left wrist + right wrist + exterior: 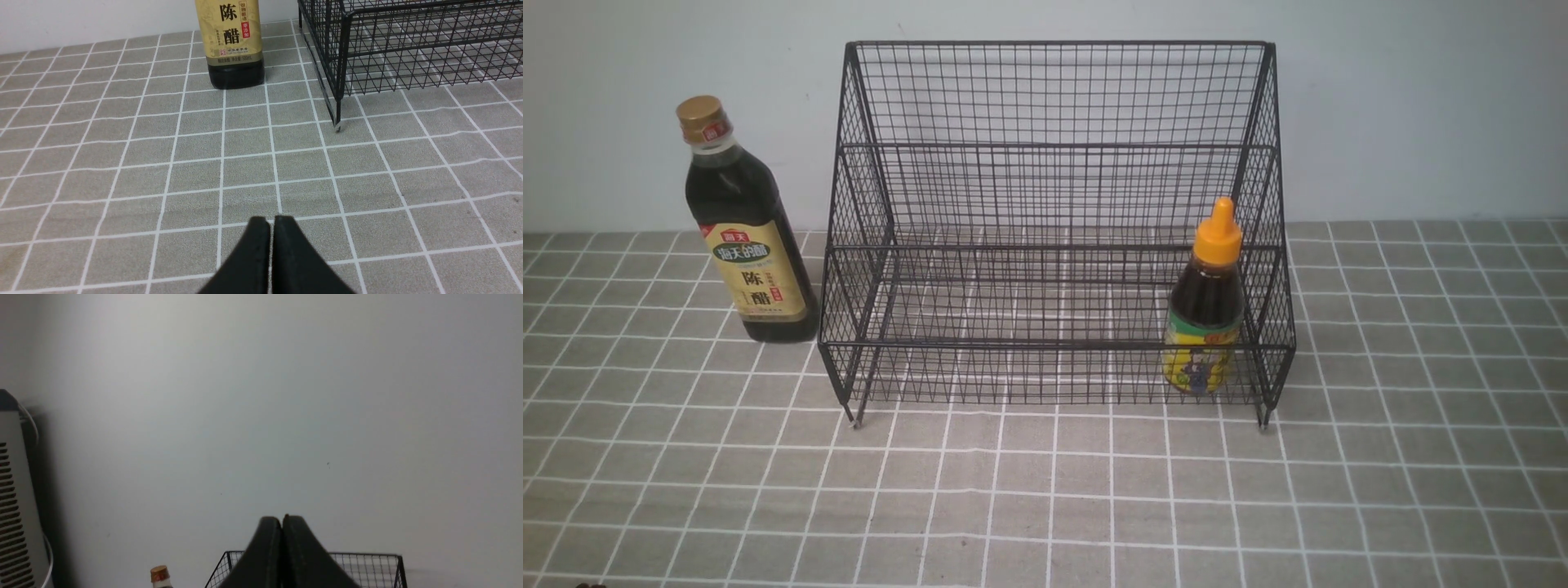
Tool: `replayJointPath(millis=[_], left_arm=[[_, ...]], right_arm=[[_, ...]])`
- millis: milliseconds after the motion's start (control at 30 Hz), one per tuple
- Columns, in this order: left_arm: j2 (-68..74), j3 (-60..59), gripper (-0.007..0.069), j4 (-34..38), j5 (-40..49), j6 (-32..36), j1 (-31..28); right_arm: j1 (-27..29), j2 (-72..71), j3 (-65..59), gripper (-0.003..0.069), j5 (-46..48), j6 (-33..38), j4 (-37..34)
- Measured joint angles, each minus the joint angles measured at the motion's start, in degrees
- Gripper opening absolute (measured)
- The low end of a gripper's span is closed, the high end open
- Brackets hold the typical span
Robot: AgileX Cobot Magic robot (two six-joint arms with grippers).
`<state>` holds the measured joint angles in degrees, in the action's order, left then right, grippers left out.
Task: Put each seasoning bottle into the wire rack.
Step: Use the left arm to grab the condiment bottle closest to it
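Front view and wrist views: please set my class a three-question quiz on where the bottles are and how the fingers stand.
1. True or false: the tall gold-capped bottle stands inside the wire rack.
2. The orange-capped bottle is: A on the upper tier; B at the lower tier's right end; C outside the rack.
3. Fill in: the left fingers and right fingers are both ____ and hold nothing.
Key: 1 false; 2 B; 3 shut.

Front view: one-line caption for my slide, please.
Squat orange-capped bottle in the wire rack, lower tier, right end; tall gold-capped bottle stands outside, to its left.
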<state>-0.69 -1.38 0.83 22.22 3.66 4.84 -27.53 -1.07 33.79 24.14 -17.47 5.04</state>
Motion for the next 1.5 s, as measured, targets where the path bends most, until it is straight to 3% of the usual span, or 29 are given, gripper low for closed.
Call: replayJointPath(millis=[400, 700, 933, 1033, 1200, 1300, 1500], left_arm=[[0.03, 0.00, -0.0007, -0.05, 0.00, 0.00, 0.00], [0.03, 0.00, -0.0007, -0.05, 0.00, 0.00, 0.00], [0.03, 0.00, -0.0007, -0.05, 0.00, 0.00, 0.00], [0.03, 0.00, -0.0007, -0.05, 0.00, 0.00, 0.00], [0.03, 0.00, -0.0007, -0.05, 0.00, 0.00, 0.00], [0.03, 0.00, -0.0007, -0.05, 0.00, 0.00, 0.00], [0.03, 0.00, -0.0007, -0.05, -0.06, 0.00, 0.00]], right_arm=[[0.00, -0.07, -4.58, -0.0012, -0.30, -2.29, 0.22], [0.00, -0.07, -10.43, -0.0012, -1.31, 10.14, -1.17], [0.49, -0.07, -18.21, -0.0012, -1.46, 11.77, -1.29], [6.18, -0.07, -22.46, -0.0012, -1.54, 11.96, -1.59], [21.89, -0.02, -31.70, -0.0012, -1.55, 11.96, -2.15], [27.62, 0.05, -34.68, -0.0012, -1.47, 11.96, -2.50], [28.64, 0.05, -34.75, -0.0012, -1.65, 12.01, -2.56]])
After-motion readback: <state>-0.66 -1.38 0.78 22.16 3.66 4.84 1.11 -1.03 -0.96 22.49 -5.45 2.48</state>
